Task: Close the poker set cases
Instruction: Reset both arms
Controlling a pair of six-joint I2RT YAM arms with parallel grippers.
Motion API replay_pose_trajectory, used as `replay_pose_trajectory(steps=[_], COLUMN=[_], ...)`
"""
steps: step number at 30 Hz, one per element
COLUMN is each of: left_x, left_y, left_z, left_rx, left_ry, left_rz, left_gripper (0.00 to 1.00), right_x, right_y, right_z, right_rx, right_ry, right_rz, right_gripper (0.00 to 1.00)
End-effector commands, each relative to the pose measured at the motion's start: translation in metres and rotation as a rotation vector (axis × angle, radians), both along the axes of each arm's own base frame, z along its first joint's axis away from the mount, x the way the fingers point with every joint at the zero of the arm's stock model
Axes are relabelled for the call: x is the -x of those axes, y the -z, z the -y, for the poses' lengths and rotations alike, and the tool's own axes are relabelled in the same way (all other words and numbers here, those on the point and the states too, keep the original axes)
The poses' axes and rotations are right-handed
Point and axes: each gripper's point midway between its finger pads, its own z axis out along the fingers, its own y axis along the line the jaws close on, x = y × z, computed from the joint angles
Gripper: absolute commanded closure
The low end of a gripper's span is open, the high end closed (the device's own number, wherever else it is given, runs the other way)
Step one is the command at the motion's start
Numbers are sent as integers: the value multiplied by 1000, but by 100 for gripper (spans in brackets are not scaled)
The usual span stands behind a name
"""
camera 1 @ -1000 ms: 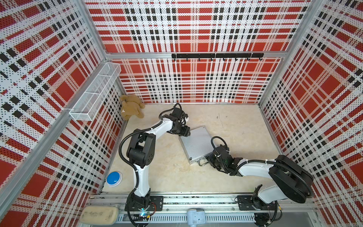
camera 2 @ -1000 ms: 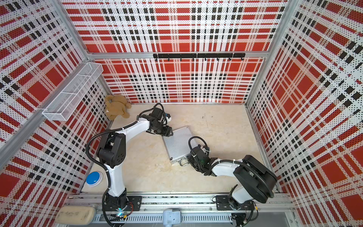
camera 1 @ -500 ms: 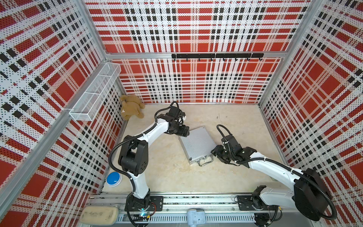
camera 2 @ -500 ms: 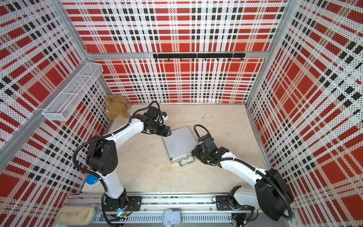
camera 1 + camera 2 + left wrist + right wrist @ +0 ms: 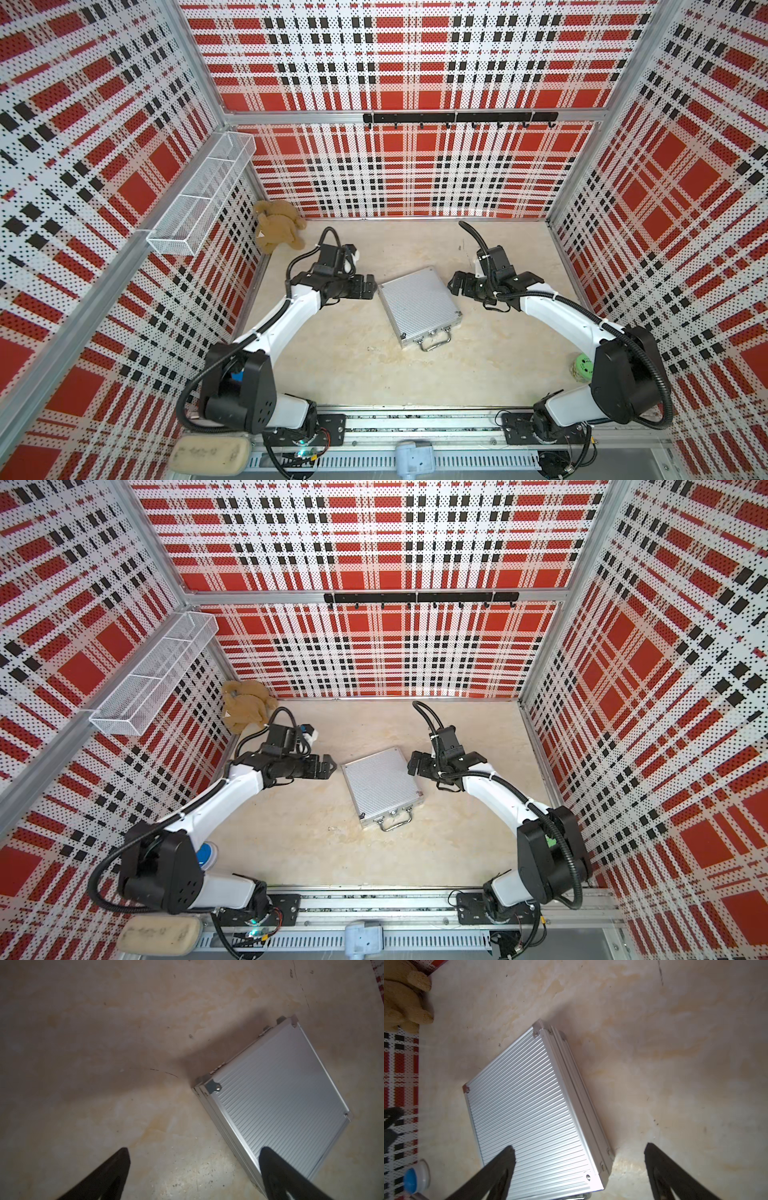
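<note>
Where the desk (image 5: pixel 332 365) is seen from above, the poker set case (image 5: pixel 417 305) is found lying flat near its centre. The lid is shut & the ribbed silver shell faces up, w/ the handle (image 5: pixel 434 341) on the edge turned to approx. 5 o'clock. In both wrist views the two halves are seen closed together. At the case's 10 o'clock corner the left pincer (image 5: pixel 368 286) is held just beside it, jaws spread wide, nothing gripped; contact w/ the case can't be told. At the case's 2 o'clock side the right pincer (image 5: pixel 455 284) is held near it, likewise spread wide & empty. A teddy bear (image 5: pixel 276 226) is seen at the desk's 10 o'clock corner, a green object (image 5: pixel 582 368) at approx. 4 o'clock.
</note>
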Motion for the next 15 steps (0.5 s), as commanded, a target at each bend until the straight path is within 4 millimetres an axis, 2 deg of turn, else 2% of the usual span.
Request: replay_pose_trajectory(steps=[1,6,9,15], left_x=[-9,2,-2,-14], left_y=[-12,-3,-11,-5], left_z=[-34,-78,-91,-109], left_rx=[-14,-50,-95,-121], left_ry=[-101,-189,-213,-241], left_rz=[131,235,324,426], left_gripper=[1,1,1,1], right_x=[-25,-43,-47,-45], right_y=[-15,-22,-20,-15], right_z=[25,62,81,107], right_rx=[150,269,355,446], right_ry=[-45,-15,-2,13], right_rz=[145,299,378,552], right_gripper=[0,0,0,0])
